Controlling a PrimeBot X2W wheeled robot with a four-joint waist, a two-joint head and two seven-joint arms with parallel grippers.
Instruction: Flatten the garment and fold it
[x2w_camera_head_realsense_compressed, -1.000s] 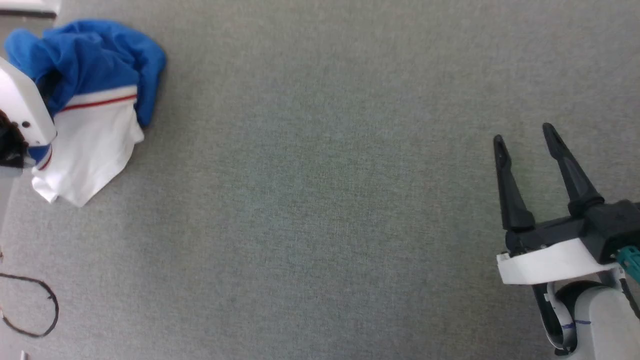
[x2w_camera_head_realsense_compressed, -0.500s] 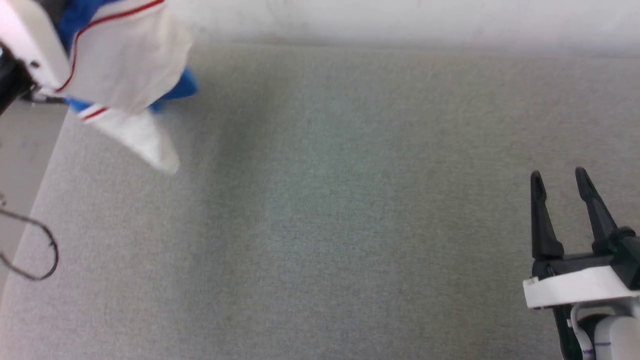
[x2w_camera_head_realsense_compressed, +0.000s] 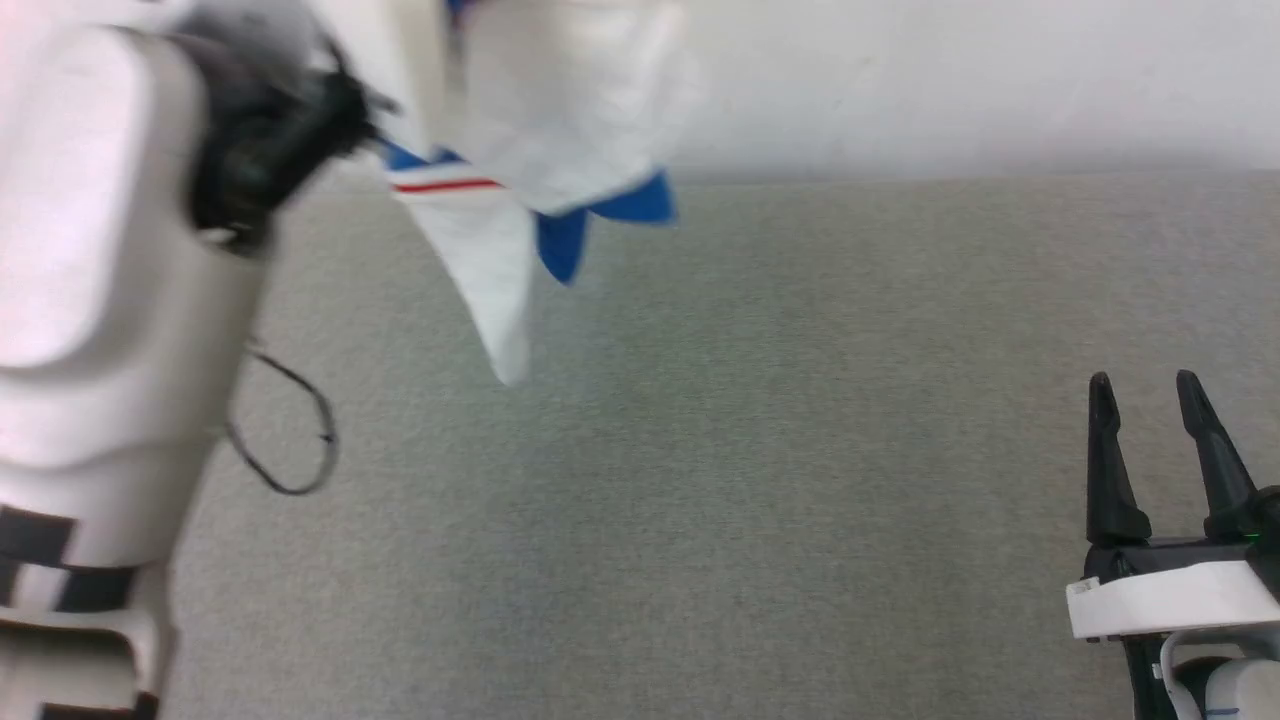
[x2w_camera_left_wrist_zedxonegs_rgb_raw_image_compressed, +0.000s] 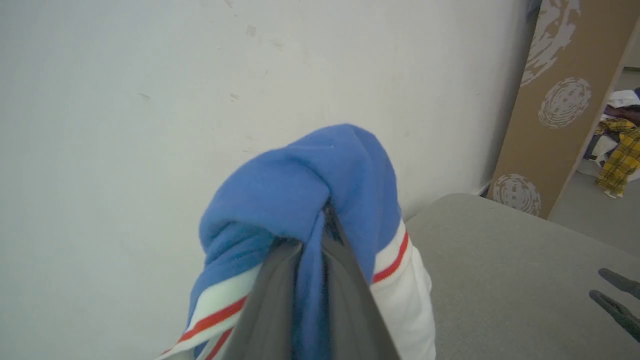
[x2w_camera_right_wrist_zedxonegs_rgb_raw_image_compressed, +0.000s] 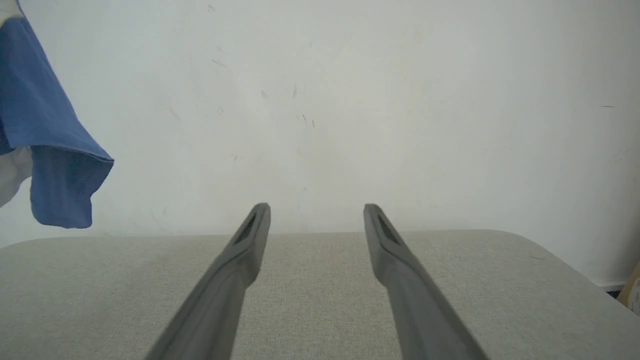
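Observation:
The garment, blue with white parts and thin red stripes, hangs in the air at the top of the head view, its lowest white corner dangling above the grey surface. In the left wrist view my left gripper is shut on a bunched blue fold of the garment, which wraps over the fingertips. A blue hem of the garment hangs at the left edge of the right wrist view. My right gripper stands open at the lower right, well above the surface, with nothing between its fingers.
A grey fabric-covered table spreads below, ending at a white wall. A thin black cable loop lies beside my pale left forearm. A brown patterned panel and a pile of clothes stand off to the side.
My left arm has lifted the garment off the surface and carried it up and rightward. The head camera has tilted up, bringing the wall into view. The right gripper stays open.

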